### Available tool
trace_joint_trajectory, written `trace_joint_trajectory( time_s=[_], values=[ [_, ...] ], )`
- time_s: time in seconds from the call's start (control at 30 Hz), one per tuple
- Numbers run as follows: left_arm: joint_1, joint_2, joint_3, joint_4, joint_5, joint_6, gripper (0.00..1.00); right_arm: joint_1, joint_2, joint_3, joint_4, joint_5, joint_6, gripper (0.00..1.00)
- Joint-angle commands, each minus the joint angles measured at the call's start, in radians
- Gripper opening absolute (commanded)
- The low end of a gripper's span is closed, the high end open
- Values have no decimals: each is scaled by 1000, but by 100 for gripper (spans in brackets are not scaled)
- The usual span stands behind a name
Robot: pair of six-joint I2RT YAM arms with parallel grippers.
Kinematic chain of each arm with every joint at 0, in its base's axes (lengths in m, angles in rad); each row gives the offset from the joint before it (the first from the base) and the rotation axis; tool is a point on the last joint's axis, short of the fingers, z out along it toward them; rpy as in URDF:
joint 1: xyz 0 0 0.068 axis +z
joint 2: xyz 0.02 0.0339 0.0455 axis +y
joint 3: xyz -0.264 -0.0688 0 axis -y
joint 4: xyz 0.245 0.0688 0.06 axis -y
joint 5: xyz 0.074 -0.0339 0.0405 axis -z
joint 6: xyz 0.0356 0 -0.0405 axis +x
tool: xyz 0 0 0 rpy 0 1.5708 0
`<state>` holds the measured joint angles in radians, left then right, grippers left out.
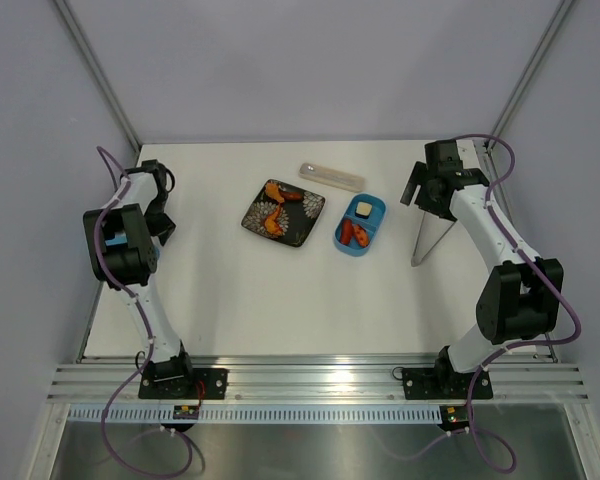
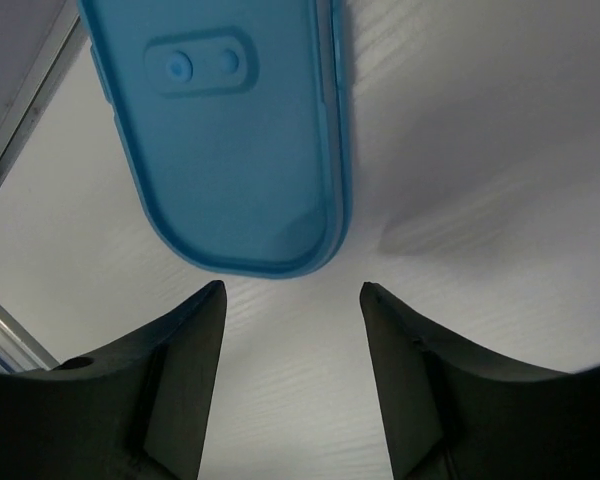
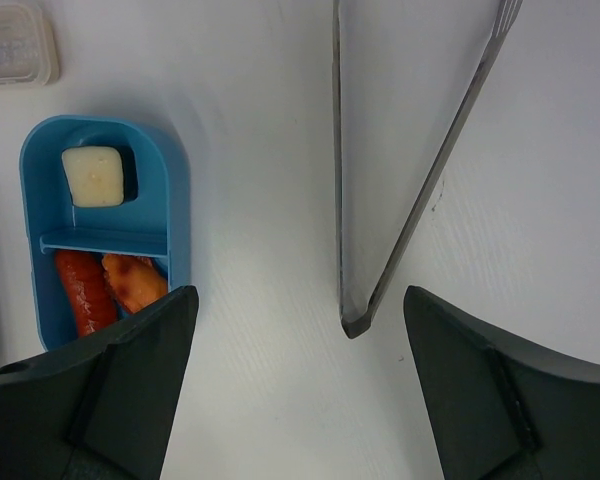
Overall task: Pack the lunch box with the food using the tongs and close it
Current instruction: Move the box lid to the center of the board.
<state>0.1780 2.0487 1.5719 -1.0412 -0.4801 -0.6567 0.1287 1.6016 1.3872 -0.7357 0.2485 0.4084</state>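
Note:
The light-blue lunch box (image 1: 372, 228) stands open right of centre. It holds a beige block (image 3: 96, 175), a red piece (image 3: 82, 290) and an orange piece (image 3: 132, 282). More orange food (image 1: 278, 208) lies on the black plate (image 1: 305, 232). The silver tongs (image 1: 428, 242) lie flat on the table. In the right wrist view their joined end (image 3: 352, 322) shows between the fingers of my open right gripper (image 3: 300, 292), which hovers above them. The blue lid (image 2: 230, 140) lies flat just ahead of my left gripper (image 2: 292, 285), whose fingers stand apart with only table between them.
A long translucent case (image 1: 332, 176) lies behind the plate and the box. The left arm (image 1: 125, 245) is near the table's left edge, by the metal frame rail (image 2: 10, 330). The right arm (image 1: 480, 215) leans over the right side.

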Motion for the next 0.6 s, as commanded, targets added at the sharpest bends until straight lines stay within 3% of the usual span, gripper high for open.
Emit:
trace_joint_trajectory(
  time_s=[0.0,0.27,0.57],
  values=[
    [23,40,60,46,28,-9,58,-3,-31,41,-24,-18,-3,91],
    [37,102,89,78,67,9,48,-3,0,64,-31,-32,17,91],
    [51,114,68,110,103,3,30,-1,24,88,-31,-35,27,91]
  ],
)
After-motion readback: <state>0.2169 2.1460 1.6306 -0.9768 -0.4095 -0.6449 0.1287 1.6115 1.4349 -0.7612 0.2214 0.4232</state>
